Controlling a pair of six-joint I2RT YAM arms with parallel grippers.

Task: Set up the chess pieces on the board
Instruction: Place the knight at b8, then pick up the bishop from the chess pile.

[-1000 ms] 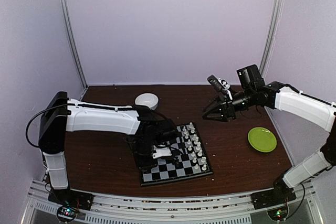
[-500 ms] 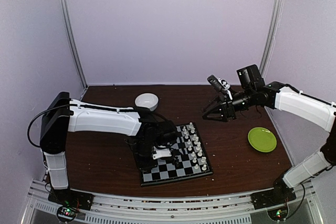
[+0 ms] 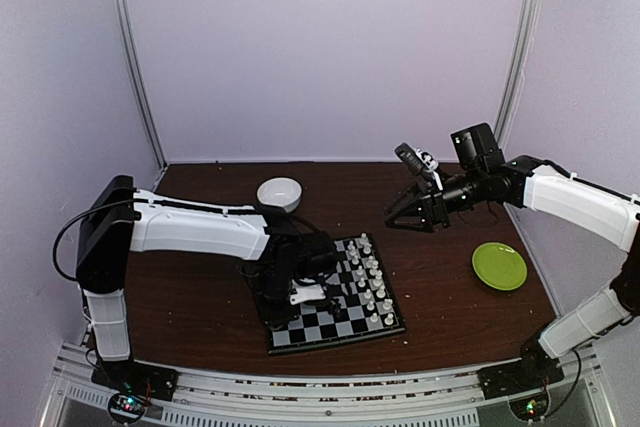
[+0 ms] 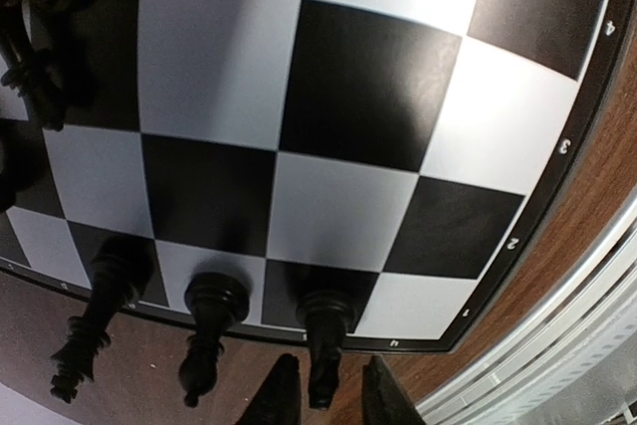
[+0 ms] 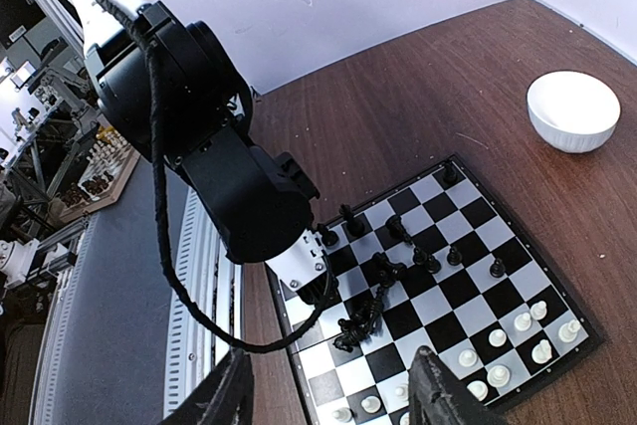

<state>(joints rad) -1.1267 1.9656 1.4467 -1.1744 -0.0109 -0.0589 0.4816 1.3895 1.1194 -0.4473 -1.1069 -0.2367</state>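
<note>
Black chess piece (image 4: 323,330) stands between the left jaws, narrowly parted around its head; right jaws spread wide.

4, 3, 2 on board rim (image 4: 538,196)

The left arm (image 3: 195,230) and right arm (image 3: 580,199) have white shells, black joints and black cables (image 3: 62,239).

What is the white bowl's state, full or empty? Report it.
Empty. The right wrist view shows the white bowl at an angle, with its plain white inside in sight; nothing lies in it.
</note>
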